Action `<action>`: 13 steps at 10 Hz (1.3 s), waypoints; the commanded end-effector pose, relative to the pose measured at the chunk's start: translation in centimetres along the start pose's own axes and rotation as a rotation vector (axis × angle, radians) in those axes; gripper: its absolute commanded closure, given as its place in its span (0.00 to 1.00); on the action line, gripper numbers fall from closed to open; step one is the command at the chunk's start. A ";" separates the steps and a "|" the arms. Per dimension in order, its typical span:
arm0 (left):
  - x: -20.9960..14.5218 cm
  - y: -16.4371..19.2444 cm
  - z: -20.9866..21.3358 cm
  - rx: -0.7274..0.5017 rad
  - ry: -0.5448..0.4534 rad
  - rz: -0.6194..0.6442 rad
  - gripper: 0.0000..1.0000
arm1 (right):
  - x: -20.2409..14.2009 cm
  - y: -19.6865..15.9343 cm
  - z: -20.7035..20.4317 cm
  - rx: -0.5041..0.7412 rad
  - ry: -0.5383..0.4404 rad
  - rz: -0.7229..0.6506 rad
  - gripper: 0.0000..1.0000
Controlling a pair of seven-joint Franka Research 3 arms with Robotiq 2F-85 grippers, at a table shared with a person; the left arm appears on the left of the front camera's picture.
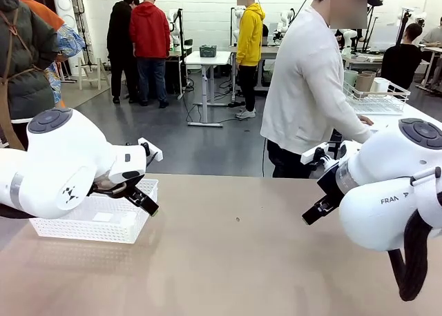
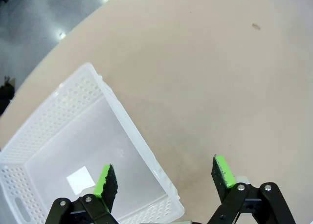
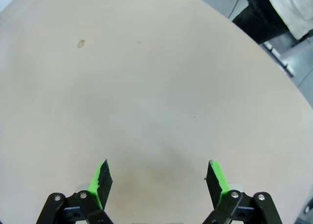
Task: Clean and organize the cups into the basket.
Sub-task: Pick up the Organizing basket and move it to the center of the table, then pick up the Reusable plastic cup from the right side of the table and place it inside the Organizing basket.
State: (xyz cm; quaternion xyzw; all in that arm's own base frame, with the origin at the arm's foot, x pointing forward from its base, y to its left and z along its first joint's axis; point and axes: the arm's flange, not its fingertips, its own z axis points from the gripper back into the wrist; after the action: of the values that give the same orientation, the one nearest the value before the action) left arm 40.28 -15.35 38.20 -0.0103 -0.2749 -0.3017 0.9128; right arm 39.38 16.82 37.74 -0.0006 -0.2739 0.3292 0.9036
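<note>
My left arm hung folded over the table's [image 1: 235, 261] left side. The left claw [image 2: 164, 172] was released and pointed down, green pads wide apart astride the basket's [image 2: 54, 111] long wall, one pad above its smooth floor and the other above bare tabletop. The basket was white, rectangular plastic with fine lattice walls, and it sat flat on the matte tan table. My right arm was bent at the right side, and the right claw [image 3: 157, 172] was also released, gripping nothing, aimed down at plain tabletop. The cups [image 1: 364, 80], tapered, one mint and one brown, stood in a white wire rack [image 1: 387, 103] far right, beyond the table. A person [image 1: 307, 88] in a white top stood beside the rack, one hand by it.
</note>
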 end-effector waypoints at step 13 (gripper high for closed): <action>0.3 0.0 20.3 0.133 -0.035 -0.285 0.00 | -2.1 10.9 27.4 -0.128 -0.128 -0.179 0.00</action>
State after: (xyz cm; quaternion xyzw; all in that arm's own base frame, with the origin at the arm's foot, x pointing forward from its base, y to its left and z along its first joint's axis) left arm 30.80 -11.80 55.06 0.0820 -0.3024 -0.4100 0.8566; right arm 17.20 21.33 56.95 -0.0957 -0.3321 0.2806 0.8955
